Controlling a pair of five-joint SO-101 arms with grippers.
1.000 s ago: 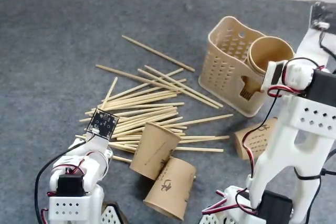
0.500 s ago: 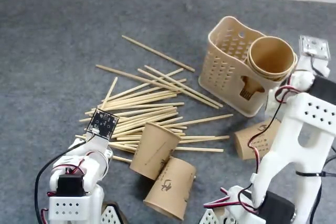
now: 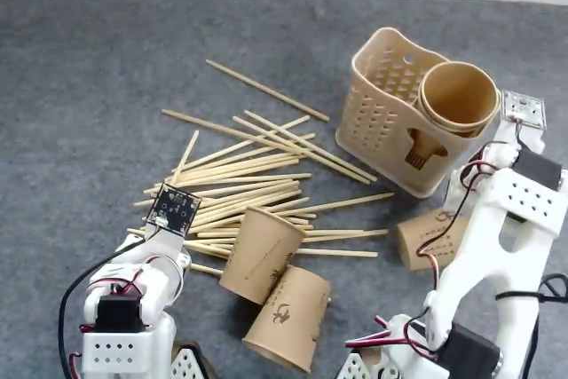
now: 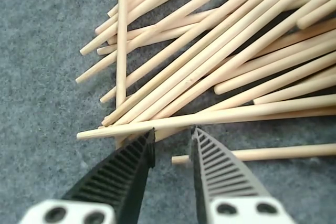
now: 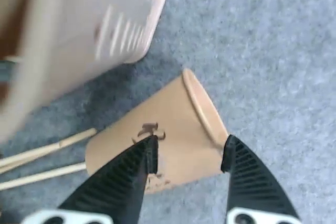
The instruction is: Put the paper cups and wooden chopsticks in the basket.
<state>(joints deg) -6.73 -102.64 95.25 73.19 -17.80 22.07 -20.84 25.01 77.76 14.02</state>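
1. Working the cup step: right fingers (image 5: 122, 177) are about half open, lined up with the loose cup (image 5: 169, 123). They hold nothing, and I cannot tell if they touch its wall.
2. The loose cup lies on its side on the bench (image 3: 89, 59), just beside the basket (image 3: 382, 108), on the side facing the arms.
3. Next move, my read: lower if needed and close on the cup body with light force, since a paper wall crushes easily. Then lift it above the basket rim and release.
4. The basket already holds nested cups (image 3: 457, 95) at one end. Best bet is to drop the next one into that stack or into the free end.
5. Left fingers (image 4: 126, 169) are empty with a narrow gap between them. Their tips sit at the edge of the chopsticks (image 4: 220, 61), well apart from the basket.
6. The chopsticks are all spread on the bench, from near the basket outward; none are in it.
7. Farther from the basket, a middle cup (image 3: 262, 255) lies across some stick ends, and a last cup (image 3: 288, 317) touches it.
8. Risks: two sticks end right by the loose cup's base and may get dragged. The basket wall is also close to one right finger.
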